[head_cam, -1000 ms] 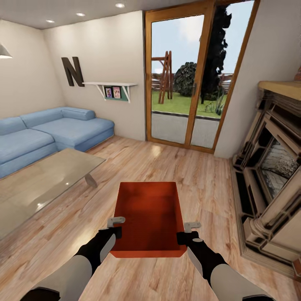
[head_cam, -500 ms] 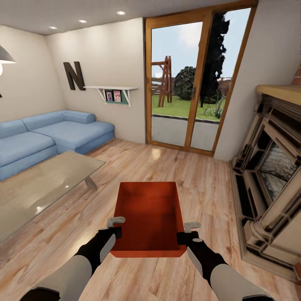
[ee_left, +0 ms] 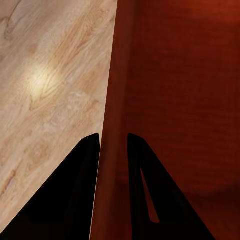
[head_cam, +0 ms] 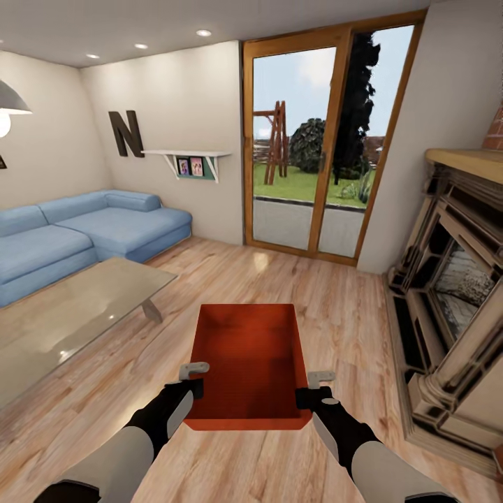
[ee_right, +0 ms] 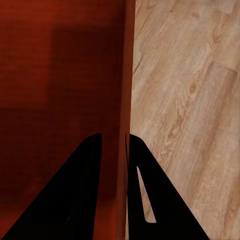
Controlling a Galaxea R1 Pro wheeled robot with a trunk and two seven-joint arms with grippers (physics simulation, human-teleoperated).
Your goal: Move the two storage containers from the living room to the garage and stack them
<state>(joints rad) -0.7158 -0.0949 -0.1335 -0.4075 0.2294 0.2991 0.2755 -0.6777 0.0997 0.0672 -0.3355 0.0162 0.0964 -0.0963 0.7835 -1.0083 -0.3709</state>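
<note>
I am in the living room, on the wood floor [head_cam: 335,293], with the blue sofa [head_cam: 84,230] far off to my left. I hold one orange-red bin [head_cam: 248,363] out in front of me. My left gripper [head_cam: 198,377] pinches its left wall. My right gripper [head_cam: 307,389] pinches its right wall.

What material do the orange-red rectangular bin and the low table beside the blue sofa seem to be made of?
Orange-red rectangular bin: probably plastic, matte; thin, plain, evenly coloured walls. Low table: seemingly a glossy glass top; it is see-through and carries bright reflections.
</note>
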